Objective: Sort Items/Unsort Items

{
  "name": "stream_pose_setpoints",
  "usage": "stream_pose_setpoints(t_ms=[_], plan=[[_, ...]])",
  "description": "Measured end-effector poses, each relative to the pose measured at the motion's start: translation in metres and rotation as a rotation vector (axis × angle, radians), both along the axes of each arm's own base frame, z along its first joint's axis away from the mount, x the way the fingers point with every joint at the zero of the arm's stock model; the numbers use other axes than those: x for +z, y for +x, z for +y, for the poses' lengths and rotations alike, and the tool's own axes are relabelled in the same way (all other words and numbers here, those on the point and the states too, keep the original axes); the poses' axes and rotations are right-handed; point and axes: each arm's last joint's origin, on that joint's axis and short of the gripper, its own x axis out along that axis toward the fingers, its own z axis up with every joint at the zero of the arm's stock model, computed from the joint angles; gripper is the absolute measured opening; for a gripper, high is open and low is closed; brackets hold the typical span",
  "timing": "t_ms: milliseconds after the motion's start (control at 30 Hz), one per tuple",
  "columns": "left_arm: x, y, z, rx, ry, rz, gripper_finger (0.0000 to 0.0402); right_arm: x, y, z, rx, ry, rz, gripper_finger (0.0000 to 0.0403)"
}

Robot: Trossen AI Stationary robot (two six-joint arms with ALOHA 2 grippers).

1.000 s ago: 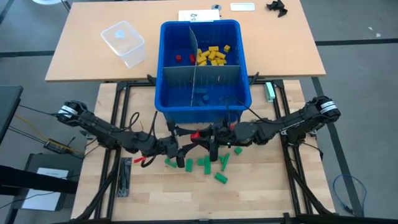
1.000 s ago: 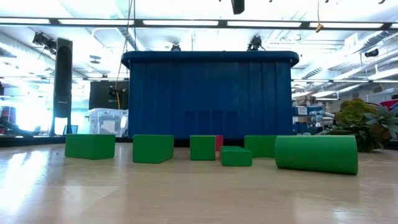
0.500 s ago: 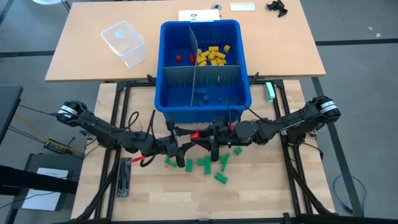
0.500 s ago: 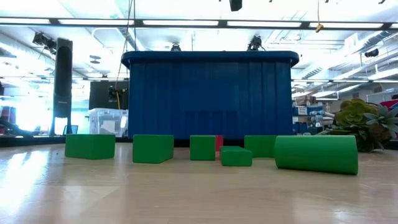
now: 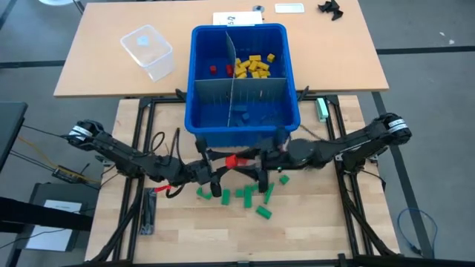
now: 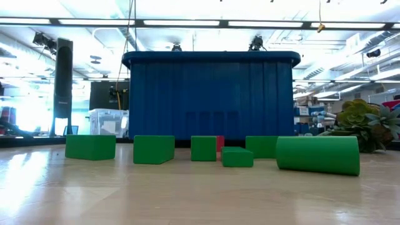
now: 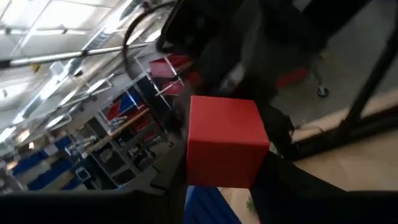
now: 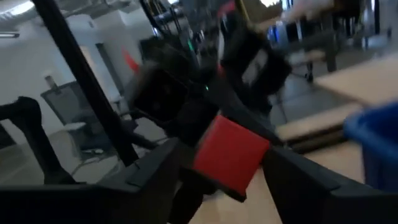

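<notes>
Handover of a red block, mid-air, in front of the bin

Left gripper (image 5: 220,167) and right gripper (image 5: 254,159) meet at the red block (image 5: 236,159) above the tabletop (image 5: 312,230). The left one grips it. Judged next: one releases, the other carries it to the blue bin (image 5: 241,135), probably. Green blocks (image 5: 247,195) lie below.
</notes>
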Motion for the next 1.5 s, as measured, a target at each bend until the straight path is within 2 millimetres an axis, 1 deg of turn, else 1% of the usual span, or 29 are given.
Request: stream_pose_setpoints(t_ms=[100, 167, 233, 367, 467, 600, 733, 900, 967, 1033, 1100, 1233, 1367, 1500], plan=[[0.0, 0.0, 0.001, 0.02, -0.064, -0.03, 0.0146, 0.023, -0.021, -0.006, -0.018, -0.045, -0.048, 0.0235], [0.005, 0.001, 0.003, 0.049, -0.077, -0.043, 0.0149, 0.029, -0.031, -0.009, -0.043, -0.077, -0.031, 0.0235], [0.012, 0.001, 0.003, 0.064, -0.082, -0.061, 0.0149, 0.03, -0.039, -0.012, -0.063, -0.122, 0.015, 0.0234], [0.021, 0.004, 0.007, 0.166, -0.078, -0.041, 0.0149, 0.044, -0.065, -0.019, -0.114, -0.157, 0.033, 0.0229], [0.036, 0.009, 0.016, 0.25, -0.084, -0.033, 0.0149, 0.042, -0.079, -0.024, -0.157, -0.181, 0.12, 0.0228], [0.057, 0.018, 0.039, 0.371, -0.051, 0.094, 0.0149, 0.04, -0.093, -0.03, -0.218, -0.2, 0.202, 0.0228], [0.089, 0.02, 0.081, 0.499, -0.089, 0.179, 0.0149, 0.03, -0.094, -0.032, -0.265, -0.243, 0.302, 0.0225], [0.122, 0.008, 0.147, 0.574, -0.161, 0.211, 0.015, 0.021, -0.086, -0.031, -0.304, -0.27, 0.356, 0.0222], [0.13, 0.0, 0.176, 0.62, -0.185, 0.195, 0.015, 0.015, -0.08, -0.029, -0.302, -0.281, 0.38, 0.0222], [0.133, -0.009, 0.202, 0.643, -0.22, 0.174, 0.015, 0.01, -0.074, -0.028, -0.304, -0.29, 0.4, 0.0222], [0.132, -0.02, 0.229, 0.656, -0.263, 0.161, 0.015, 0.004, -0.067, -0.026, -0.305, -0.3, 0.423, 0.0221], [0.119, -0.035, 0.281, 0.679, -0.373, 0.144, 0.015, -0.009, -0.055, -0.024, -0.345, -0.318, 0.473, 0.022], [0.096, -0.037, 0.325, 0.7, -0.423, 0.183, 0.015, -0.019, -0.046, -0.022, -0.364, -0.336, 0.508, 0.022], [0.074, -0.031, 0.359, 0.706, -0.478, 0.258, 0.015, -0.024, -0.042, -0.022, -0.368, -0.341, 0.525, 0.0219]])
